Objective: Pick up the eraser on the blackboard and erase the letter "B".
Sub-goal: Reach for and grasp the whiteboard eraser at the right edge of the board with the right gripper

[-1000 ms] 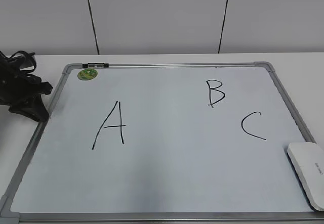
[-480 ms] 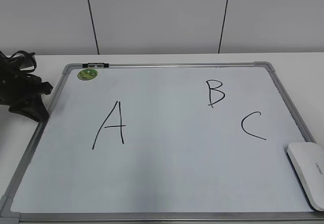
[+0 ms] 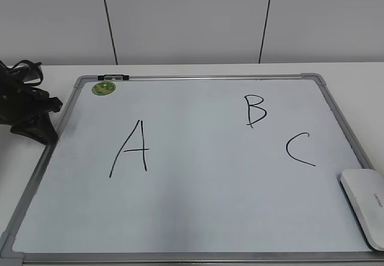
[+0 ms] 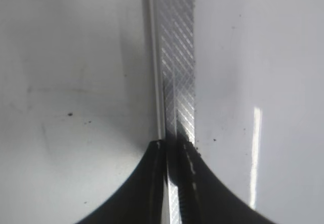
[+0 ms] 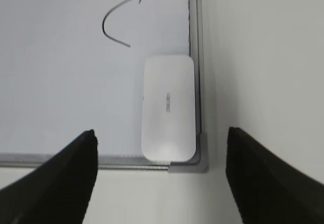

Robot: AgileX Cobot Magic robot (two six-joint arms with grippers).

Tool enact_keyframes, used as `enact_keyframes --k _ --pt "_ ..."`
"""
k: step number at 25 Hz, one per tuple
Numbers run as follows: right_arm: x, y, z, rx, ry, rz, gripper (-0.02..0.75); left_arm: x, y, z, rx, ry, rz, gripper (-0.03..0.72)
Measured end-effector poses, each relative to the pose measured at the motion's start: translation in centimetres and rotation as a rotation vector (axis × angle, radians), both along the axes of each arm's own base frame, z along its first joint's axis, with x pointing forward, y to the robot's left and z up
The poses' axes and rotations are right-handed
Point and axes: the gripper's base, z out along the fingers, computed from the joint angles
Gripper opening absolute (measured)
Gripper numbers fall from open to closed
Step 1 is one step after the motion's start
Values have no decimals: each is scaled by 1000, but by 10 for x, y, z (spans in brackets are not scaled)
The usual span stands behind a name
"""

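Observation:
The blackboard (image 3: 198, 218) is a white board in a grey frame, lying flat with black letters A, B and C on it. The letter "B" (image 3: 255, 110) is right of the middle, towards the far edge. The white eraser (image 3: 364, 201) lies at the board's near right corner, partly over the frame. In the right wrist view the eraser (image 5: 168, 107) lies ahead of my right gripper (image 5: 161, 132), which is wide open, empty and above it. My left gripper (image 3: 33, 122) rests at the board's left edge. In the left wrist view the left gripper (image 4: 174, 145) is shut over the frame strip (image 4: 177, 57).
A small round green magnet (image 3: 103, 87) and a black clip (image 3: 113, 77) sit at the board's far left corner. The letter A (image 3: 131, 149) is at the middle left and the letter C (image 3: 300, 150) just beyond the eraser. White table (image 3: 360, 80) surrounds the board, with a wall behind.

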Motion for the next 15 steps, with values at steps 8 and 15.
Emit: enact_keyframes --k 8,15 --pt "41 -1 -15 1 217 19 587 0 0 0 0 0 0 33" --pt "61 3 -30 -4 307 45 587 0 0 0 0 0 0 33"
